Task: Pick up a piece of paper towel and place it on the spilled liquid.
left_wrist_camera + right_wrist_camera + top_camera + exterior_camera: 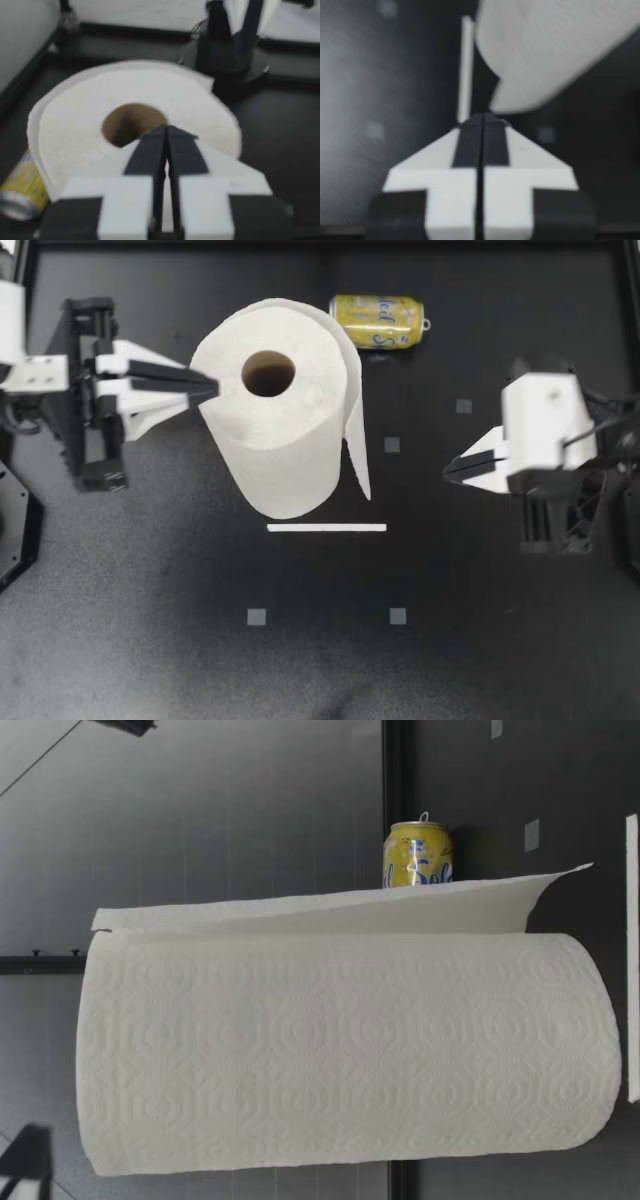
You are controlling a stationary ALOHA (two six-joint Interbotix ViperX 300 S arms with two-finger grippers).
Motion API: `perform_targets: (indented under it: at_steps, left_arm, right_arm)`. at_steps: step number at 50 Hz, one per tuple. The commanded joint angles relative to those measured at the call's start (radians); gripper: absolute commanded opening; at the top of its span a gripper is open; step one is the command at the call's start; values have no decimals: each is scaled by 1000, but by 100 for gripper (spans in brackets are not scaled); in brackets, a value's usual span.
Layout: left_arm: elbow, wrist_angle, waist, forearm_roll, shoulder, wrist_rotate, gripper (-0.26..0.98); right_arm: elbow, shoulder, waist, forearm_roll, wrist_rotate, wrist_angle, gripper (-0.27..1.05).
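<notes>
A paper towel roll (275, 410) stands upright in the middle of the black table, with a loose sheet (357, 445) hanging down its right side. My left gripper (213, 388) is shut, its tips over the roll's top rim on the left, holding nothing. In the left wrist view that gripper (165, 131) points at the cardboard core (131, 122). My right gripper (448, 470) is shut and empty, well apart from the roll on its right. Its wrist view shows the gripper (482, 117) with the roll (555, 50) ahead of it. I see no liquid on the table.
A yellow drink can (378, 320) lies on its side behind the roll. A white strip (326, 528) lies flat in front of the roll. Small grey squares (392, 444) mark the table. The low view shows the roll (340, 1050), the sheet (330, 910) and the can (418, 855).
</notes>
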Motion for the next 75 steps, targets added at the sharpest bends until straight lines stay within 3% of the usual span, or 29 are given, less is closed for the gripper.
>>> perform_targets:
  at_steps: [1, 9, 14, 17, 25, 33, 48, 75]
  left_arm:
    - [-44, 18, 11, 6, 18, 3, 11]
    - [-54, 26, 28, 17, 38, 5, 11]
    - [-49, 35, 35, 25, 37, 5, 11]
    - [-43, 43, 40, 25, 38, 5, 11]
    - [-28, 57, 43, 26, 40, 0, 11]
    - [-25, 92, 44, 25, 41, 0, 11]
    - [-26, 97, 52, 25, 44, 2, 11]
    - [-26, 97, 51, 25, 72, 0, 11]
  right_arm:
    - [-80, 38, 91, -179, 109, 137, 2]
    - [-124, 143, 362, -701, 517, 471, 2]
    - [-114, 193, 454, -867, 742, 537, 3]
    - [-103, 225, 471, -907, 871, 537, 3]
    - [-69, 327, 472, -969, 1161, 540, 4]
    - [-67, 419, 472, -1032, 1391, 540, 15]
    - [-77, 543, 446, -1046, 1649, 540, 77]
    - [-137, 640, 322, -1062, 1756, 515, 76]
